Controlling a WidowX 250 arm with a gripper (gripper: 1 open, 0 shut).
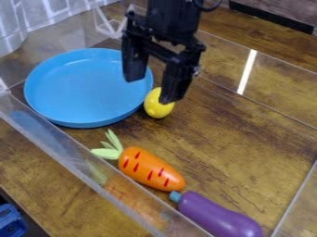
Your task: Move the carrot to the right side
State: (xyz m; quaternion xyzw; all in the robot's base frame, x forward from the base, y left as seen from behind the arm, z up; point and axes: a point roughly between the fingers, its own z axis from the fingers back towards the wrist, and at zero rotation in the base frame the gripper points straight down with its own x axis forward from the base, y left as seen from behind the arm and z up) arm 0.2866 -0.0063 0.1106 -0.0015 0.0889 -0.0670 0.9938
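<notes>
The carrot [146, 167] lies on the wooden table near the front, orange with a light green leafy top pointing left and its tip pointing right toward the eggplant. My black gripper [156, 76] hangs behind it, over the right rim of the blue plate and just above the lemon. Its two fingers stand apart, open, with nothing between them. A clear stretch of wood separates the gripper from the carrot.
A blue plate [69, 88] sits at the left. A yellow lemon [158, 104] rests against its right rim, partly behind one finger. A purple eggplant [221, 218] lies at the front right. Clear plastic walls [56, 139] border the table.
</notes>
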